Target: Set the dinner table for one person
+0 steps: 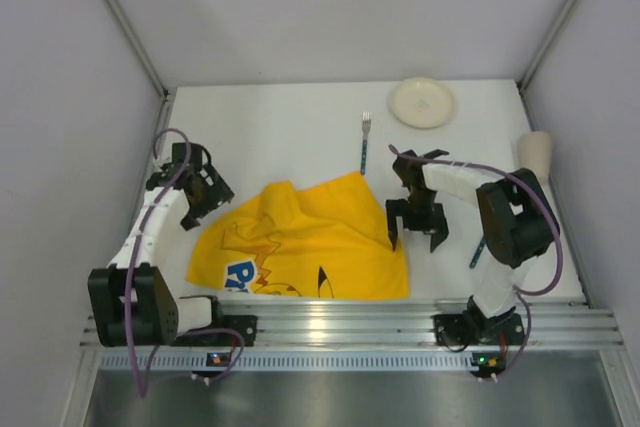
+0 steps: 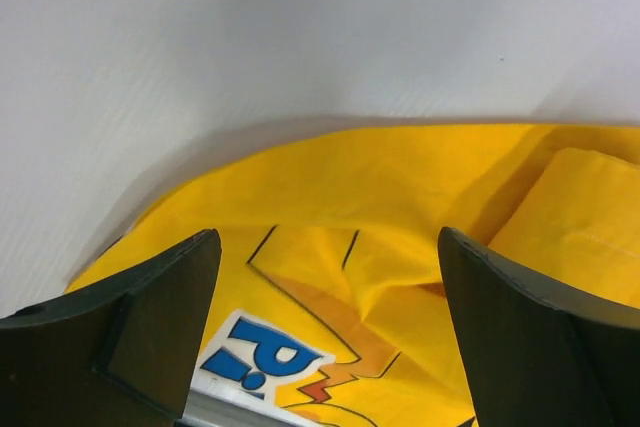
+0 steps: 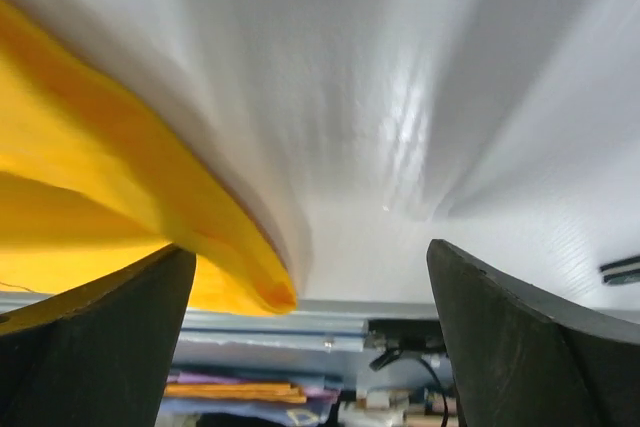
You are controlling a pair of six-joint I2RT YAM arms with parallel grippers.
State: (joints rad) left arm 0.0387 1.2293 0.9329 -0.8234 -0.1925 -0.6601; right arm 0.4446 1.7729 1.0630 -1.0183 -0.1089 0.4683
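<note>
The white dinner table has a ribbed aluminium rail along its near edge. A crumpled yellow cartoon-printed cloth mat lies at the near middle; it also shows in the left wrist view and the right wrist view. My left gripper is open at the mat's left edge, empty. My right gripper is open just right of the mat's right edge, empty. A fork, a cream plate and a beige cup lie farther back.
A dark utensil lies partly under the right arm. White walls enclose the table on the left, back and right. The rail shows below the right fingers.
</note>
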